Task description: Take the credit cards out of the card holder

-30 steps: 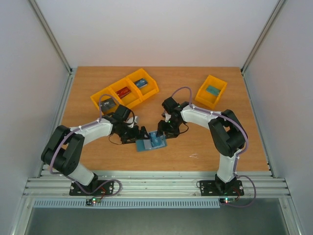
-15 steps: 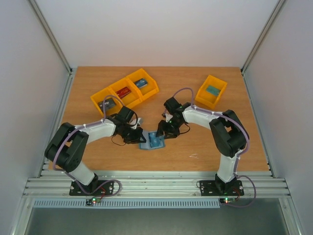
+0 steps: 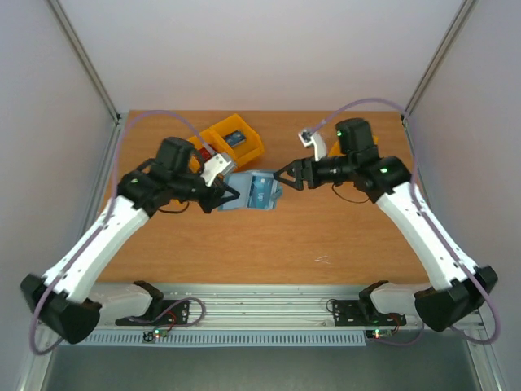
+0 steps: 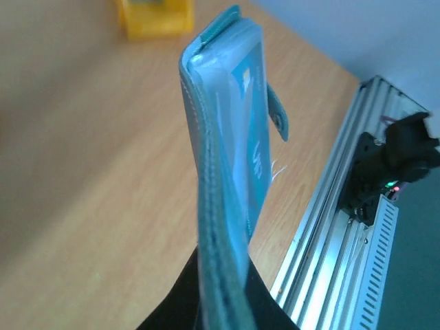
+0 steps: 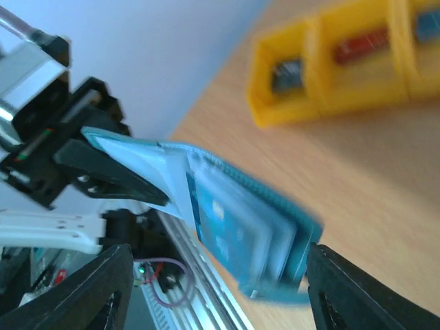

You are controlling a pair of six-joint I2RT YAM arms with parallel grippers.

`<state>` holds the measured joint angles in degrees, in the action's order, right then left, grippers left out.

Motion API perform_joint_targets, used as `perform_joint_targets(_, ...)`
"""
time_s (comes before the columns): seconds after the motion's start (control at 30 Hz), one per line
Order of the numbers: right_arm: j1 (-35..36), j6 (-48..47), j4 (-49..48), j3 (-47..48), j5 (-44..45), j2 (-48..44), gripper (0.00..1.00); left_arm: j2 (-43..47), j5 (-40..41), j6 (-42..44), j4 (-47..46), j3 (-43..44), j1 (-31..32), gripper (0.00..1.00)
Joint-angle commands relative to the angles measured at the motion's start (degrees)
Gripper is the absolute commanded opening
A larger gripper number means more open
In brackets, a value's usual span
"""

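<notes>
Nearest me, the aluminium rail is running along the table's front edge, and both arms are reaching up and inward from it.

The card holder is hanging in the air above the wooden table, between the two grippers and resting on nothing.

The left gripper is clamping it by its left edge. In the left wrist view the card holder is standing edge-on, rising straight out of the black fingers, with the snap tab sticking out to the right.

The right gripper is sitting at the holder's opposite edge, jaws spread wide, gripping nothing. In the right wrist view its fingers are straddling the free end of the card holder. One corner is lying right against the right-hand finger; I can't tell if they're touching. The pockets are fanning open there, with a teal-blue card showing inside.

Further back, the orange bins are sitting on the table, well apart from the holder. They're holding a dark grey card, a red card and a blue card at the frame edge.
</notes>
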<state>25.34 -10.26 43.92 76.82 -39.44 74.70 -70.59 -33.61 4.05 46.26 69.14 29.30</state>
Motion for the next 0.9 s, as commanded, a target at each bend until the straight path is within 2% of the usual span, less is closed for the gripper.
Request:
perform_joint_targets(0.0,-0.4,-11.5,3.5,9.7,-11.8,-2.3,0.72,5.5,-6.1,16.6,6.9,8.6,0.2,0.0)
perform_joint_targets(0.1,-0.8,-17.1,4.1,16.5,-15.1,-2.4,0.79,4.4,-8.2,17.2,6.9,14.1,0.2,0.0)
perform_joint_targets(0.17,-1.3,-18.9,3.9,18.9,-14.2,-2.4,0.82,2.9,-6.2,15.7,5.3,16.7,0.2,0.0)
perform_joint_targets(0.23,-2.0,-18.5,3.6,20.2,-11.8,-2.5,0.85,1.8,-4.5,13.3,3.4,18.3,0.2,0.0)
perform_joint_targets(0.37,-2.6,-18.4,3.1,19.0,-10.2,-3.0,0.98,1.2,-4.9,14.4,0.9,19.3,0.2,0.0)
perform_joint_targets(0.5,-2.5,-14.1,3.4,20.3,-16.9,0.1,0.98,2.1,-0.1,10.9,-5.1,16.7,0.2,0.0)
perform_joint_targets(0.57,-1.7,-10.2,0.5,19.4,-15.2,0.3,0.99,3.1,1.7,8.1,-9.8,14.6,0.2,0.0)
perform_joint_targets(0.7,-1.5,-6.7,-1.4,17.6,-11.7,1.4,0.98,7.2,-4.2,6.1,-19.1,7.3,0.2,0.0)
perform_joint_targets(0.87,1.3,-12.3,1.4,17.8,-14.0,2.3,0.91,9.5,-7.7,2.5,-25.3,3.0,0.2,0.0)
